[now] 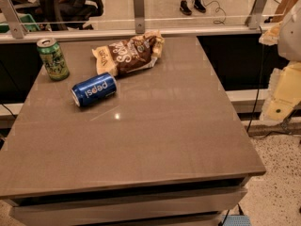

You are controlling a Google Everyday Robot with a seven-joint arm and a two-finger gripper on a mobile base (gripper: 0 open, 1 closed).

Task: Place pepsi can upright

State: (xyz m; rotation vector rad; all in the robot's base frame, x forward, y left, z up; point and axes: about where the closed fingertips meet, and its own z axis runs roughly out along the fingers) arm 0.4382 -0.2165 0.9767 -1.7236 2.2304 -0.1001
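The pepsi can, blue with white lettering, lies on its side on the left part of the grey table. Its silver top points to the front left. My gripper shows, white and pale yellow, at the right edge, beyond the table's right side and well away from the can.
A green can stands upright at the back left. A brown chip bag lies at the back, just behind the pepsi can. A glass barrier with metal posts runs behind the table. Speckled floor lies to the right.
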